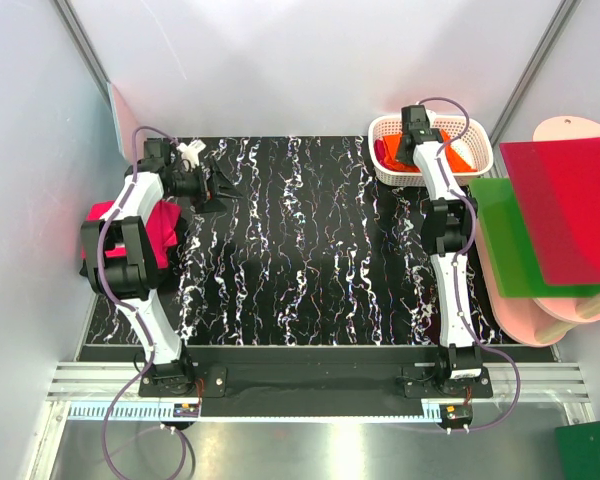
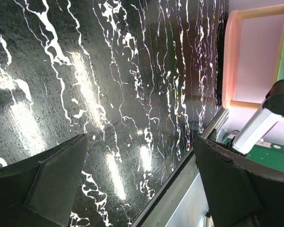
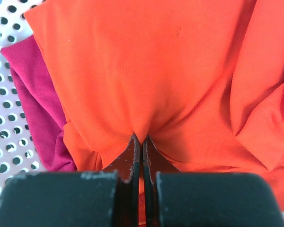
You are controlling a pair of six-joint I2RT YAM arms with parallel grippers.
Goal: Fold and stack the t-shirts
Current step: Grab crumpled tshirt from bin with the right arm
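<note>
Orange cloth fills the right wrist view: the orange t-shirt (image 3: 146, 71) lies in the white perforated basket (image 3: 4, 71), with a magenta t-shirt (image 3: 38, 94) tucked under its 9 o'clock edge; the right tool (image 3: 142, 142) has its fingers pressed together on a puckered fold of the orange t-shirt. Seen from above, the basket (image 1: 380, 128) sits at the tabletop's 1 o'clock corner; a pink-red t-shirt (image 1: 160, 225) lies at the 9 o'clock edge, partly under the left arm. The only writing is a small white mark on the red sheet (image 1: 570, 200), too small to read; that sheet overlaps the green sheet (image 1: 505, 240) off the 3 o'clock edge. The left tool (image 2: 139, 156) stands wide apart, gripping nothing, near 10 o'clock; the black veined tabletop (image 1: 310, 260) is bare through its middle.
</note>
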